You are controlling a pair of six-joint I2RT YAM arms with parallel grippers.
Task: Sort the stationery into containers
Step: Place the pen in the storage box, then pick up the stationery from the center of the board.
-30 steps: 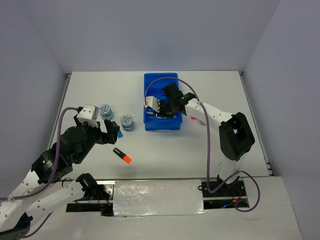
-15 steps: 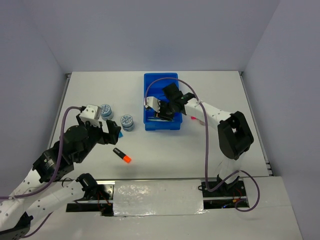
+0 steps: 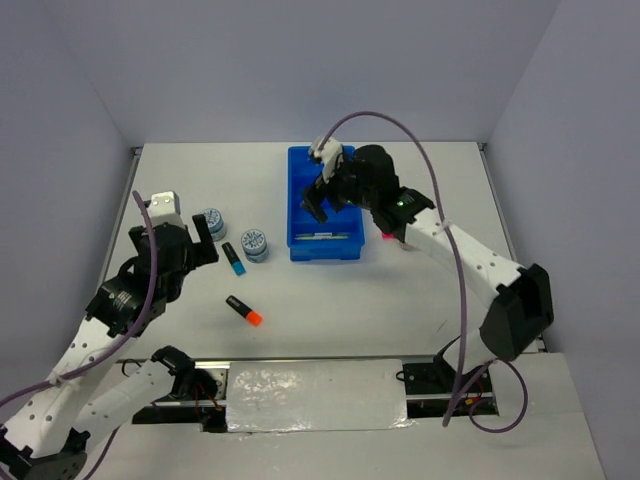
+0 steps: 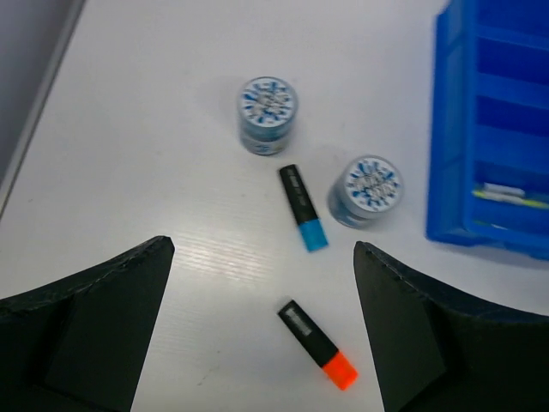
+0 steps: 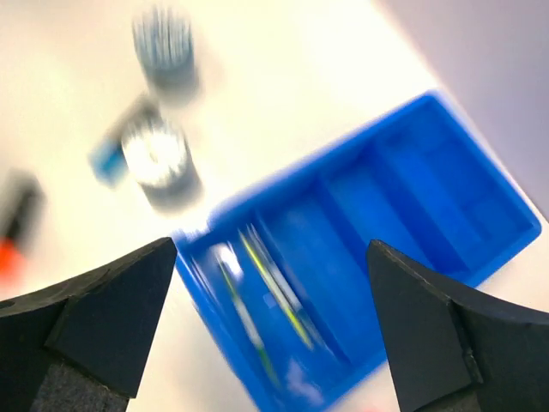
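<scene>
Right tool gapes above blue tray

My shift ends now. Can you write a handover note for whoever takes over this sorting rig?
Left gripper: open, empty, above the loose items. Right gripper: open, empty, over the blue tray.
Done: thin pale sticks lie in the tray's end compartment nearest the arm bases.
Remaining: far tub, near tub, blue-ended marker and orange-ended marker on the table left of the tray; pink item right of it, partly hidden.

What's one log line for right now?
left gripper: open, empty | right gripper: open, above tray | pale sticks: in tray
</scene>
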